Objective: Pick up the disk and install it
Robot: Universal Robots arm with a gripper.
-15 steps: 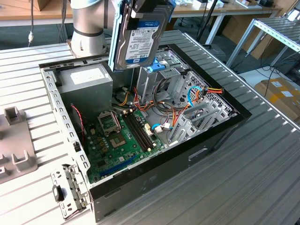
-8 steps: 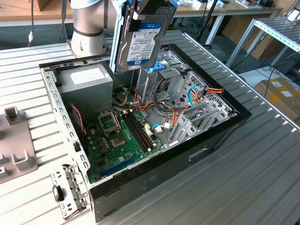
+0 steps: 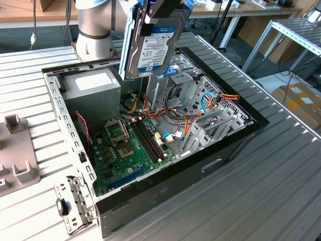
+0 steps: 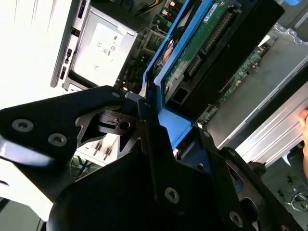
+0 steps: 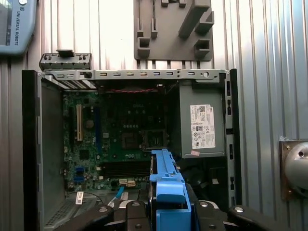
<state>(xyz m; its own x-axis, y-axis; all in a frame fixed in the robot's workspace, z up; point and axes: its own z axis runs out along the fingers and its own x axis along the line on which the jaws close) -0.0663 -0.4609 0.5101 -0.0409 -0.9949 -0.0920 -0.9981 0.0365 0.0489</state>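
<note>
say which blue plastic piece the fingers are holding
The carrier frame around the disk, held above the computer case; the other blue bracket sits on the drive cage.

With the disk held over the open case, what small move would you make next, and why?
Probably a slow lowering toward the drive cage. The tool is clamped on the disk, which hangs upright over the open computer case, near the cage and not yet seated, with loose cables close by.
</note>
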